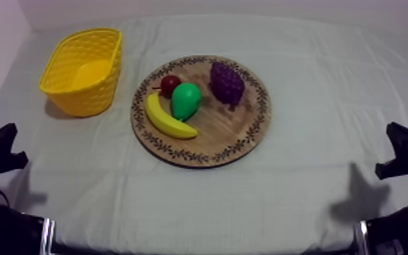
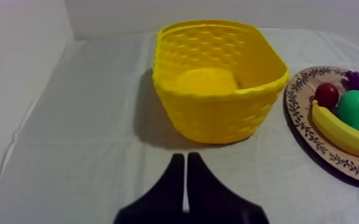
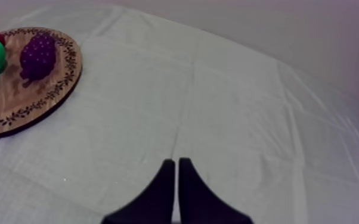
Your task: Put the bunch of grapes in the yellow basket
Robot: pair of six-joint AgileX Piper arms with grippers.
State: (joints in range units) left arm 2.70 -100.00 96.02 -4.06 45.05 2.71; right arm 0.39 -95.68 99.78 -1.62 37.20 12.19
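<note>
A purple bunch of grapes (image 1: 227, 83) lies on the far right part of the round wooden board (image 1: 237, 139), beside a green pear (image 1: 186, 100). The empty yellow basket (image 1: 85, 68) stands to the board's left. My left gripper (image 1: 13, 159) hovers above the table at the left side, shut on nothing; in the left wrist view its fingers (image 2: 185, 179) form a narrow wedge facing the basket (image 2: 217, 89). My right gripper (image 1: 386, 166) hovers above the table at the right, its fingers (image 3: 175, 182) together, far from the grapes (image 3: 37, 55).
A banana (image 1: 168, 119) and a small red fruit (image 1: 170, 84) also lie on the board, left of the pear. White cloth spreads around the board and basket. A pale wall rises behind the table's far edge.
</note>
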